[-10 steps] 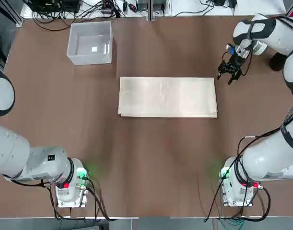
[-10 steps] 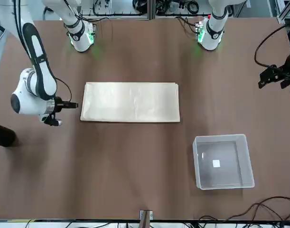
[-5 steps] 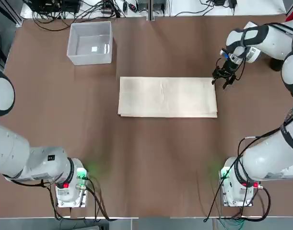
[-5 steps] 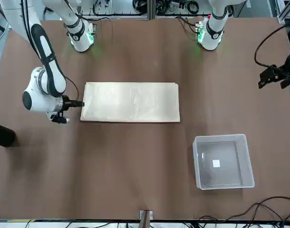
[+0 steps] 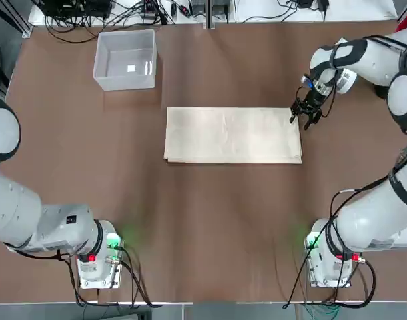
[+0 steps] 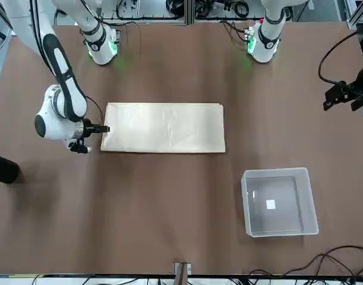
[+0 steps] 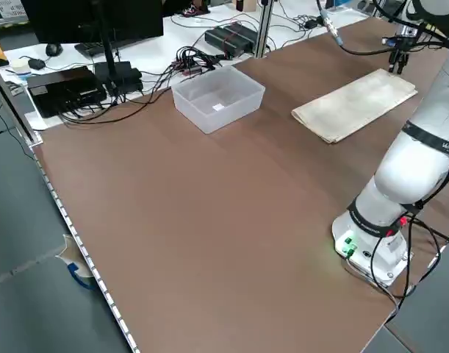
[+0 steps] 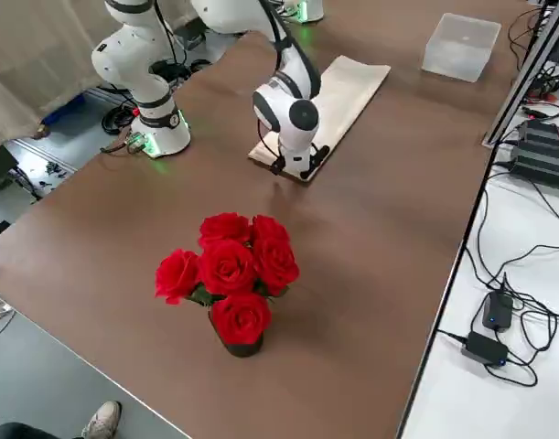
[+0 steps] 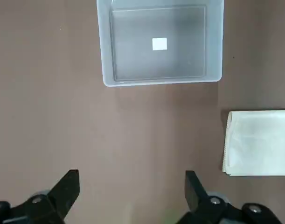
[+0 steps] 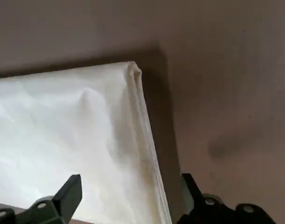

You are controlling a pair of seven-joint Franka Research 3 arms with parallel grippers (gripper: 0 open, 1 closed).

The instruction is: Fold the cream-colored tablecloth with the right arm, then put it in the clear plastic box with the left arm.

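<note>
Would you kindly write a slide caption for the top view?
Right gripper open at the far right corner of the folded cream-colored tablecloth; clear plastic box waits.

robotics lab: two bench-mounted arms (image 5: pixel 50 227), cable clutter (image 7: pixel 187 55).

No text, brand, number or sign is reading legibly anywhere in these views. The small white label (image 9: pixel 159 44) lying inside the clear plastic box (image 9: pixel 102 56) is showing only as a blank white patch, with no lettering that can be made out on it.
</note>
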